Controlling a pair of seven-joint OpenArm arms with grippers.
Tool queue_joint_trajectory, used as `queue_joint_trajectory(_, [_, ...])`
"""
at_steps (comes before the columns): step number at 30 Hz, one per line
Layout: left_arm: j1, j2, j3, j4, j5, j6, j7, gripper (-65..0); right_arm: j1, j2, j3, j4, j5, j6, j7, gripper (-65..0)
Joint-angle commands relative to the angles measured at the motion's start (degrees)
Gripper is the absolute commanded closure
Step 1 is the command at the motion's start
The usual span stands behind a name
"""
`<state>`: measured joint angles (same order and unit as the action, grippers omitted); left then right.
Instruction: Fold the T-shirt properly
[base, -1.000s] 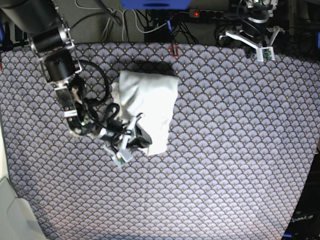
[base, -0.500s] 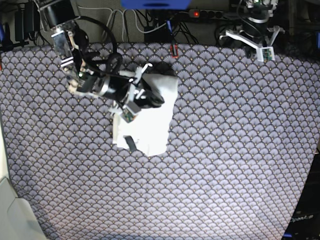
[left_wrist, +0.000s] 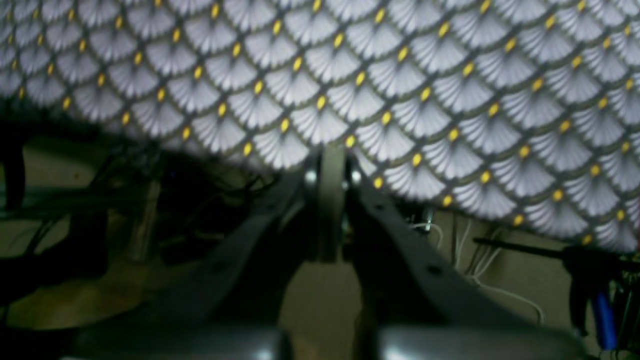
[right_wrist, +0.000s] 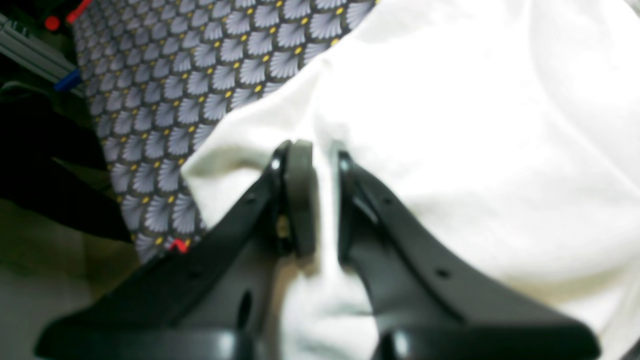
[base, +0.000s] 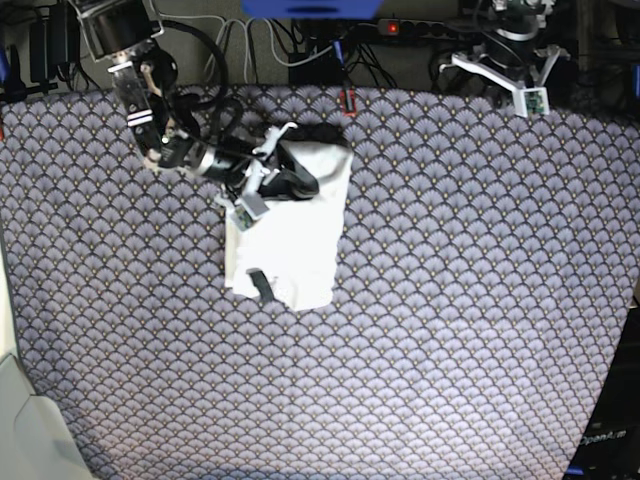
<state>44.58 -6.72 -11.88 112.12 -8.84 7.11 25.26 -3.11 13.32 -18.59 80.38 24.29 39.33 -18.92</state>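
Covering the whole work surface is a grey cloth (base: 480, 300) printed with fan-shaped scales and small yellow dots; cables and a power strip (base: 405, 28) are lying along the far edge behind it.

Lying on the cloth toward the far side, left of centre in the base view, is the T-shirt (base: 290, 250), folded into a compact upright rectangle with its plain white reverse showing. A small dark tag (base: 259, 285) is sitting near its near edge.

Reaching over the far end of the T-shirt is the right gripper (right_wrist: 325, 200). Its black jaws are standing only a narrow gap apart, with white fabric filling the view behind and between them; whether they are actually pinching a fold of the cloth cannot be told, since the wrist view is blurred there. In the base view this gripper (base: 290, 180) is lying across the far edge of the garment.

Parked well apart at the far right corner is the left gripper (base: 505, 75), off the T-shirt entirely. In its wrist view its jaws are pressing together with nothing between them, pointing at the edge of the patterned cloth
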Motion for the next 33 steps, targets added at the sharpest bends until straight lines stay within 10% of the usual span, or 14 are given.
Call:
queue_joint_trajectory(1, [0.39,-1.24,-0.21,0.81,-0.17,0.05,-1.48,-0.3,-0.71,0.61,0.26,3.8,0.89,0.67,0.76,-5.2])
queue_joint_trajectory(19, [4.96,-9.24,4.45,0.46,-0.17,0.05,-1.74,-0.3,-24.18,2.28,3.16,24.1,0.89,0.67,1.64,-5.1])
queue_joint_trajectory(33, [9.88,-8.36,7.7,-11.41,-0.26,0.23,-2.0,-0.3,-42.29,9.05,3.25,22.35,0.8,0.67,16.68,-5.0])
